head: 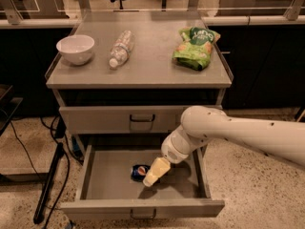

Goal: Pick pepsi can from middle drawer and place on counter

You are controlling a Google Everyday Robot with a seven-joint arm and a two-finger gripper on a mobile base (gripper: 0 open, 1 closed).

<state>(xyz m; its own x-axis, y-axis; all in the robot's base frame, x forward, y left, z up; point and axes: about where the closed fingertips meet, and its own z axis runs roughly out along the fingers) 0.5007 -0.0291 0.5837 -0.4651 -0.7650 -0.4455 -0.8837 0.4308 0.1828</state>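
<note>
Your gripper (pixel 148 179) is low in the open middle drawer (pixel 107 178), its tip against or just beside the pepsi can (pixel 138 171) near the middle of the floor (whether it grips the can yet, I cannot tell). Square up across the can's body and close firmly. Then lift out forward, clear of the cabinet above, before heading for the counter (pixel 152 61).

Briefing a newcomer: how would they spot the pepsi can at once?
Find the grey cabinet, then its open drawer below the counter. The pepsi can sits on the drawer floor, right beside the robot's hand. It is the drawer's only object, dark blue with a round logo.
</note>
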